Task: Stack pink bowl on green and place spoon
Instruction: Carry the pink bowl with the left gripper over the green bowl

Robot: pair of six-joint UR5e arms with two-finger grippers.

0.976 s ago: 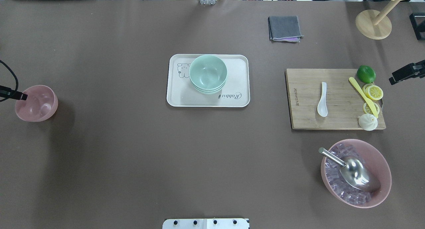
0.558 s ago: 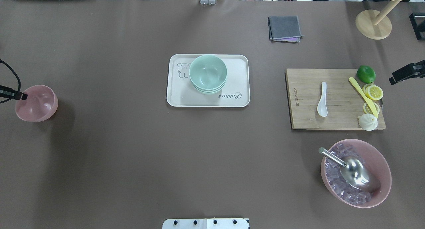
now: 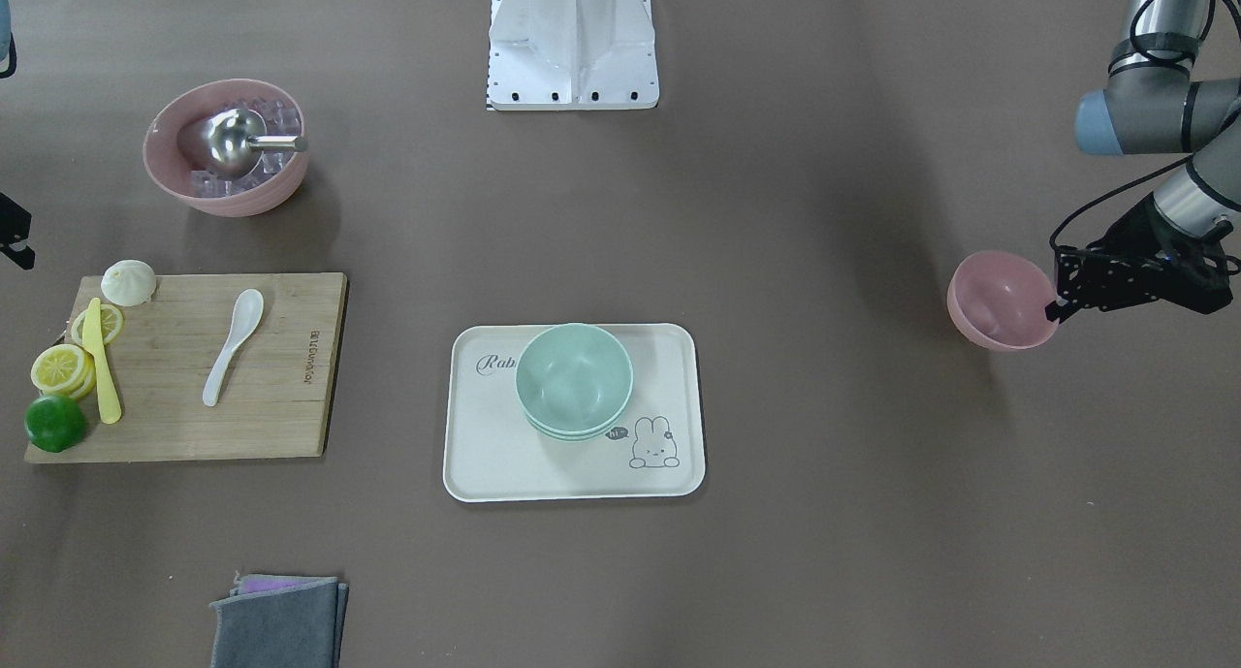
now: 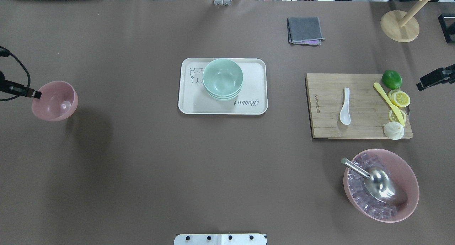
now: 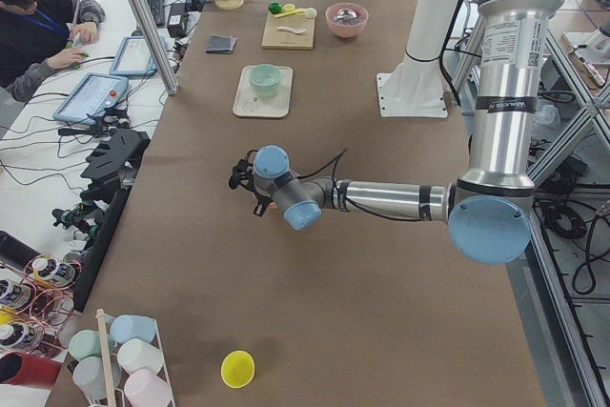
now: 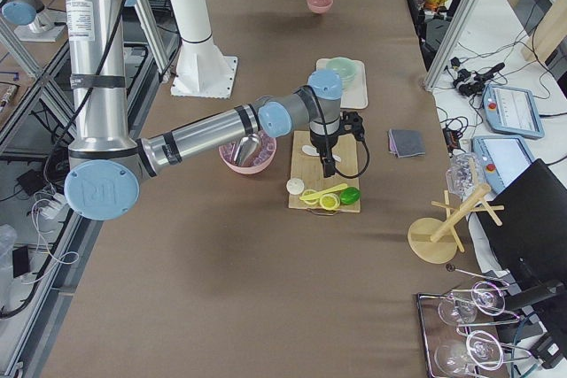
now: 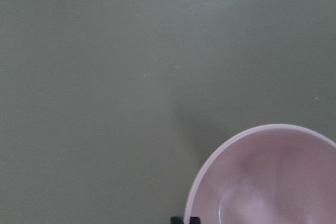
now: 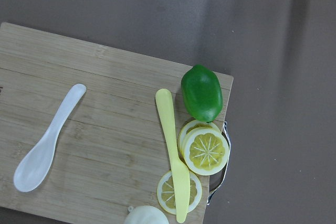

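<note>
1. The left fingers (image 4: 35, 94) are pinched narrow on the rim of the pink bowl (image 4: 55, 101) and hold it open side up.
2. The bowl hangs clear of the table (image 4: 142, 166), and its shadow falls apart from it.
3. The stacked green bowls (image 4: 223, 78) sit on a cream tray (image 4: 188, 102), well apart from the left fingers, between them and the right fingers (image 4: 424, 83).
4. The right fingers are wide open.
5. The white spoon (image 4: 345, 106) lies flat on the cutting board (image 4: 327, 127), near the right fingers on their tray side.
6. A yellow knife (image 4: 388, 102), lemon slices (image 4: 400, 97) and a lime (image 4: 392, 79) lie closer to the right fingers than the spoon does.
</note>
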